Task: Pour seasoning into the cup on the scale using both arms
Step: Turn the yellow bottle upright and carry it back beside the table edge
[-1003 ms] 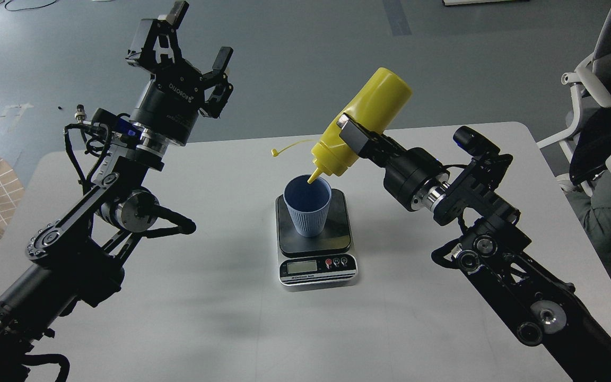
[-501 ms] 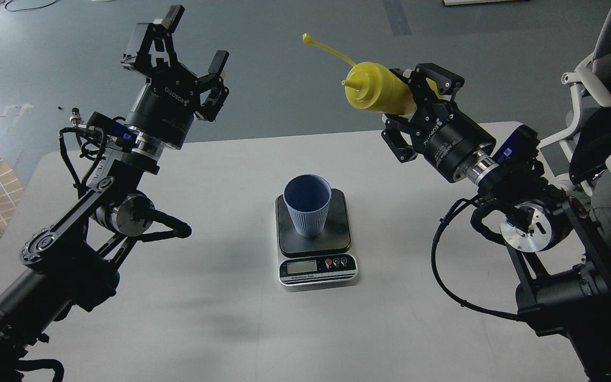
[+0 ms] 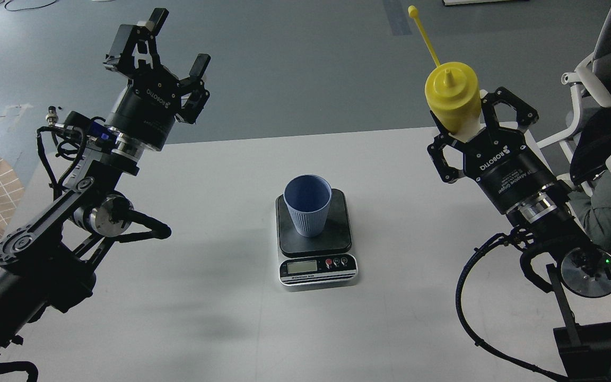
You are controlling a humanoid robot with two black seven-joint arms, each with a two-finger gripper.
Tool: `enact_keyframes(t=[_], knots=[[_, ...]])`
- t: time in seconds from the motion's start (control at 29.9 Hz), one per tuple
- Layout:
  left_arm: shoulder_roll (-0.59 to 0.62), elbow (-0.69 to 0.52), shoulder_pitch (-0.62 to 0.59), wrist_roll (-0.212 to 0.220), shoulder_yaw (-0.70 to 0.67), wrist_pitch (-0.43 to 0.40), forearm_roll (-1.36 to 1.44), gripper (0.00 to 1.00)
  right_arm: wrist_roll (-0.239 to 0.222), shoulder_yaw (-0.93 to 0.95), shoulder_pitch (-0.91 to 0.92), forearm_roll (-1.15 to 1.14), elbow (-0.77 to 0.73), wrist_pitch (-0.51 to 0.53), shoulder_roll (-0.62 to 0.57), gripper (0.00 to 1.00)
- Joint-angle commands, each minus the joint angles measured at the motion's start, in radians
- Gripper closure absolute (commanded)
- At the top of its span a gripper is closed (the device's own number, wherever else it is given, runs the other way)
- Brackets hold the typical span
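Ribbed light blue tumbler (image 3: pixel 307 205) standing on the small dark-platform kitchen scale (image 3: pixel 315 239), mid white counter (image 3: pixel 220 297).

Right end effector (image 3: pixel 467 124) is pinching the upright yellow plastic squeeze bottle (image 3: pixel 453 95) over grey floor (image 3: pixel 295 58); left end effector (image 3: pixel 154 50) is hanging spread, empty.

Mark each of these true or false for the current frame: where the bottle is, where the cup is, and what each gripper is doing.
1. The yellow bottle is tipped over the cup with its nozzle inside the rim. False: it is held nozzle-up, off to the right of the cup.
2. The blue cup stands upright on the scale. True.
3. The left gripper is holding the cup. False: it is open, empty and raised far from the cup.
4. The right gripper is closed on the bottle. True.
5. The bottle's cap is off the nozzle, hanging on its tether. True.
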Motion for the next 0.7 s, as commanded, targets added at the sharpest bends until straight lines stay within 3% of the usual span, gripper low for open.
enact_keyframes(t=[0.0, 0.17, 0.4, 0.67], knots=[[0.041, 0.0, 0.001, 0.0, -0.001, -0.016, -0.001, 0.02, -0.036, 0.017, -0.102, 0.128, -0.004, 0.127, 0.0, 1.0], [0.083, -0.038, 0.004, 0.0, -0.001, -0.025, -0.001, 0.02, -0.117, 0.051, -0.139, 0.236, 0.002, 0.127, 0.0, 1.0], [0.15, -0.075, 0.004, 0.0, 0.001, -0.027, -0.001, 0.02, -0.117, 0.164, -0.145, 0.291, -0.032, 0.127, 0.0, 1.0], [0.216, -0.129, 0.053, 0.0, -0.002, -0.027, -0.001, 0.02, -0.119, 0.201, -0.196, 0.339, -0.179, 0.127, 0.0, 1.0]])
